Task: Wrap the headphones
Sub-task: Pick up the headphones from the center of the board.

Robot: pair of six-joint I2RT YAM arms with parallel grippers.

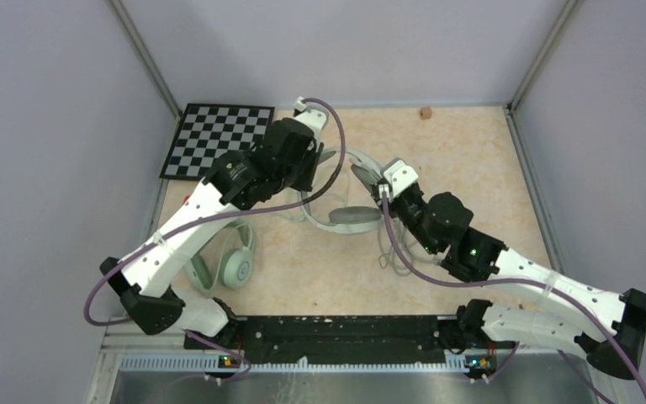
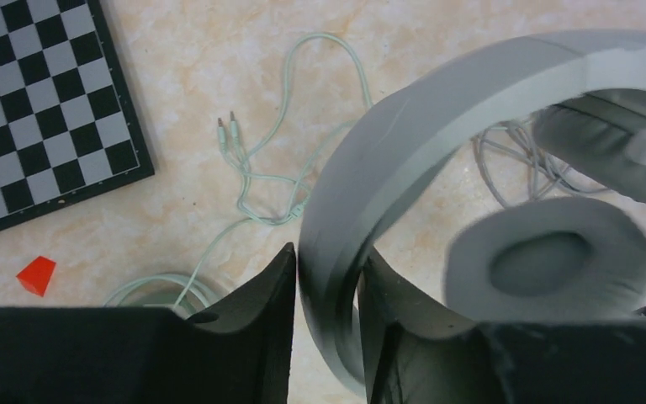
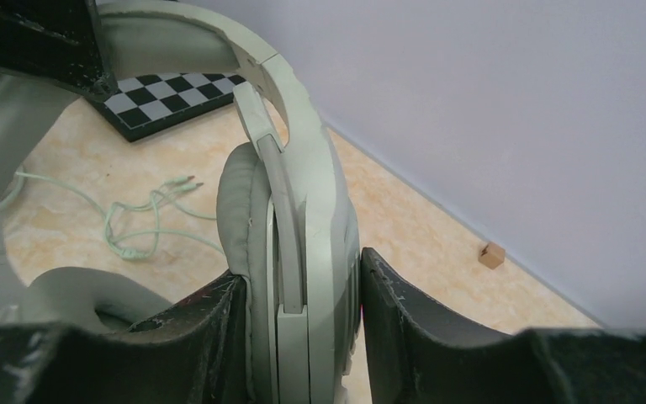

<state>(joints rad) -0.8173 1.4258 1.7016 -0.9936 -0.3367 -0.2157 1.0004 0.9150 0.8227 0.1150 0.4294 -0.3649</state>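
While the left pincer (image 2: 328,273), barely parted, clasped the headband (image 2: 404,143) of the white headset (image 1: 349,219), the right pincer (image 3: 303,290), half-open, squeezed its ear cup (image 3: 244,219) at mid-frame over the table (image 1: 471,168).

Grey walls (image 1: 50,126), beige marbled tabletop (image 1: 471,168)

Light was soft and even, shadows faint; the white headphones (image 2: 404,168) blurred toward three o'clock in the left wrist view.
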